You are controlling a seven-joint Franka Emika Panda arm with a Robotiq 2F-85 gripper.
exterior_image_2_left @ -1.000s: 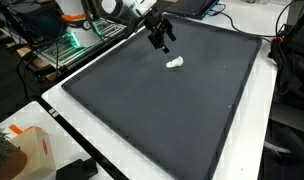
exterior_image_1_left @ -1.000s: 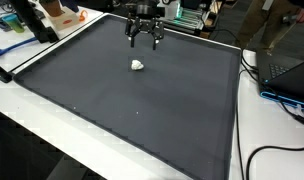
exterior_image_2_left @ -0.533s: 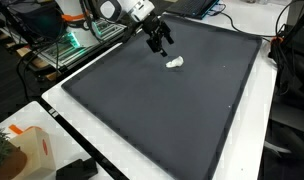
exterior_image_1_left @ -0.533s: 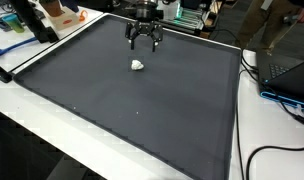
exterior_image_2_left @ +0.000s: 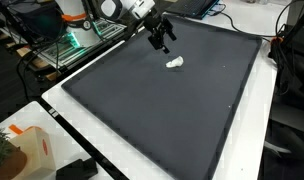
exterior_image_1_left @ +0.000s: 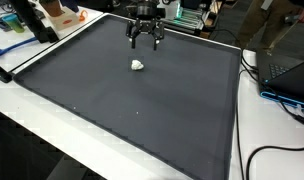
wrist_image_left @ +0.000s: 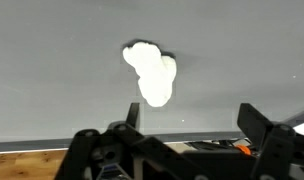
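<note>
On matte dark mat (exterior_image_1_left: 142, 110), lumpy white blob (exterior_image_1_left: 138, 66)

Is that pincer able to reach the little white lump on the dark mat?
Probably yes: the pincer hangs open near the white lump, with only bare mat between them.

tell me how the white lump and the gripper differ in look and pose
The white lump is pale, small and rounded; the gripper is black, angular and much larger. The lump lies on the dark mat; the gripper hangs over it, jaws open and empty, apart from the lump. Both are over the same mat.
</note>
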